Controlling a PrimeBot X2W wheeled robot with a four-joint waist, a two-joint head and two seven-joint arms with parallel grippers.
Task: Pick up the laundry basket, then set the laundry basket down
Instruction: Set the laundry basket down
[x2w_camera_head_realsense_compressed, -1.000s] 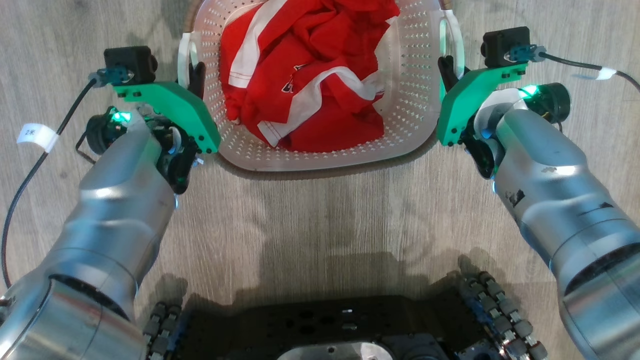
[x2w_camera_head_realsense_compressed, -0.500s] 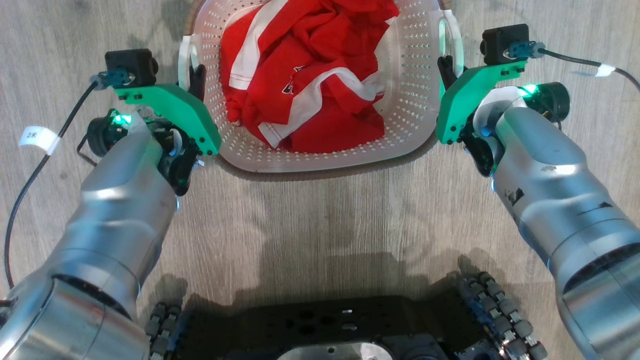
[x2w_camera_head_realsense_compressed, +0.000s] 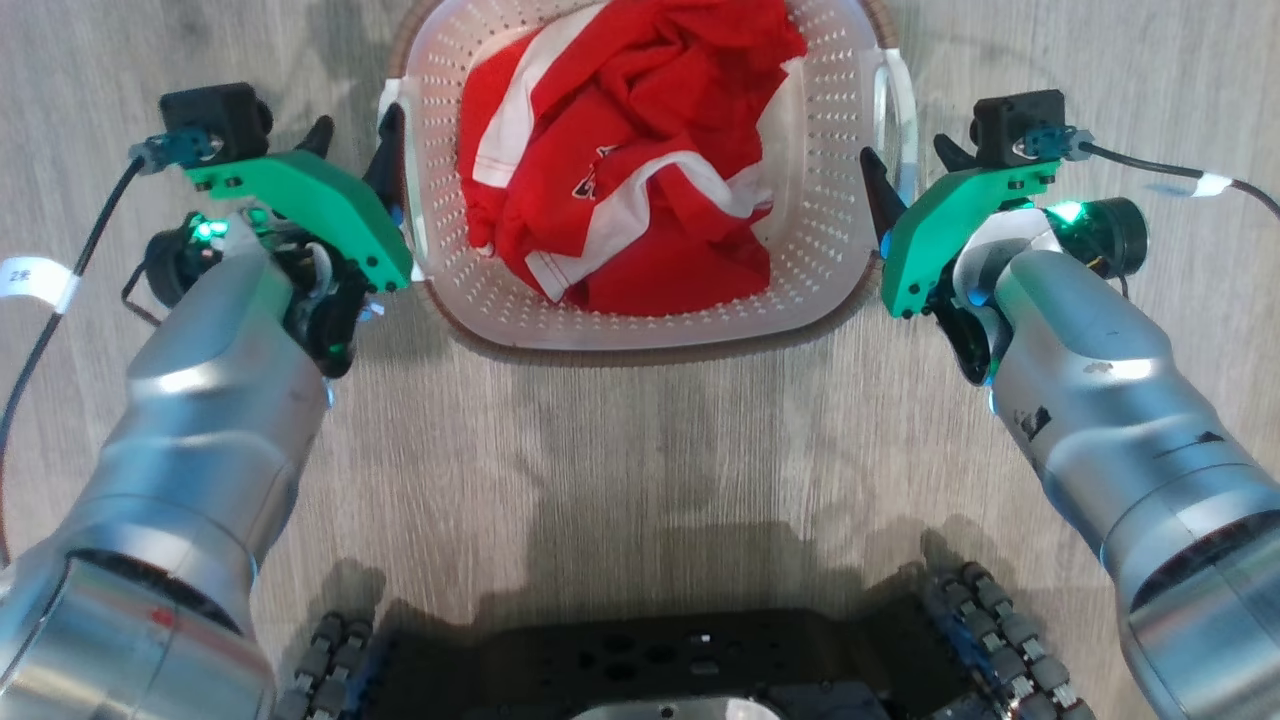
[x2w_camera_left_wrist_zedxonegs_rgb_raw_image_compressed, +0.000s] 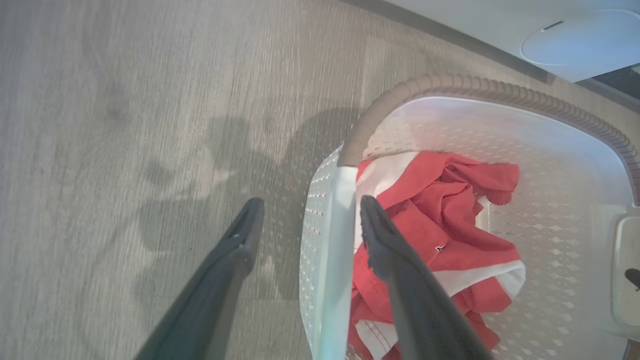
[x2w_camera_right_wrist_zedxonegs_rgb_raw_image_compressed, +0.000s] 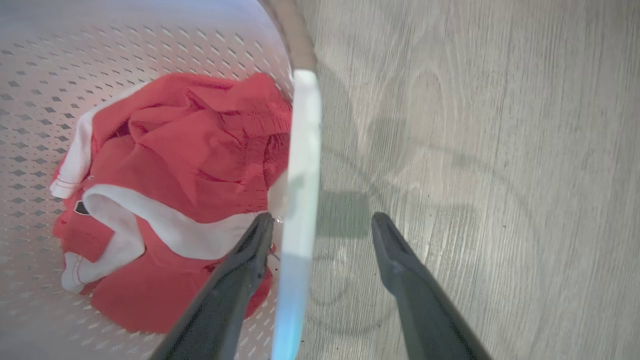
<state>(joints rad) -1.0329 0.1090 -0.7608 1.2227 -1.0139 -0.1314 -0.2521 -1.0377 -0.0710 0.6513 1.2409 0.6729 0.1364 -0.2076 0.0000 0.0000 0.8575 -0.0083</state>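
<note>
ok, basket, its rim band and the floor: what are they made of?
The laundry basket looks like moulded white plastic, semi-gloss: even rows of holes, smooth curved walls. Its rim band is brown with a ribbed woven look, probably plastic imitating wicker, though that is unsure. The floor shows matte grey wood-grain planks; laminate or vinyl, unclear.

White perforated laundry basket (x2w_camera_head_realsense_compressed: 820, 270), brown-rimmed

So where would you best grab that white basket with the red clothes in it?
Take the laundry basket by its two white loop handles, left handle and right handle, one gripper each, from above, one finger inside and one outside. The thin bands fit between fingers, and lifting both sides should keep the red clothes level. The open left gripper and right gripper straddle them.
</note>
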